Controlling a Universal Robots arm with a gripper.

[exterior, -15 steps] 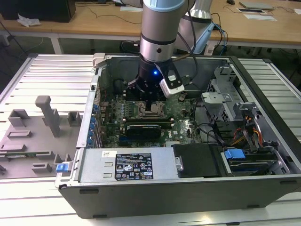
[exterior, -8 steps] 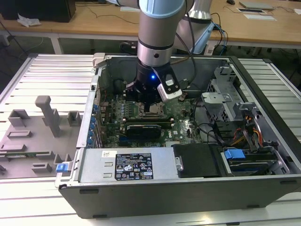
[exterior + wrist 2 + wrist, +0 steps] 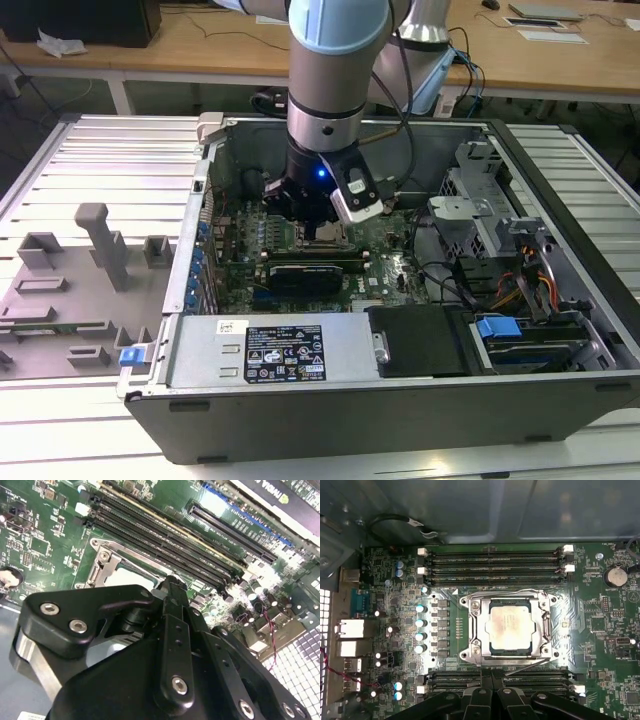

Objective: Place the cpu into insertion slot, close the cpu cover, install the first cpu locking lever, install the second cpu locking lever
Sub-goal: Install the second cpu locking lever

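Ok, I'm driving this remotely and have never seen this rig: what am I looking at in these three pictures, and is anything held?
The exterior view looks from off the arm: a grey and blue robot arm reaches down into an open computer case lying on a slatted table. The two other pictures come from cameras near the wrist. In the first wrist view you look down on the green motherboard: the cpu sits in its socket with the cpu cover framing it. The black gripper is next to the socket's edge. I cannot tell whether it holds anything.
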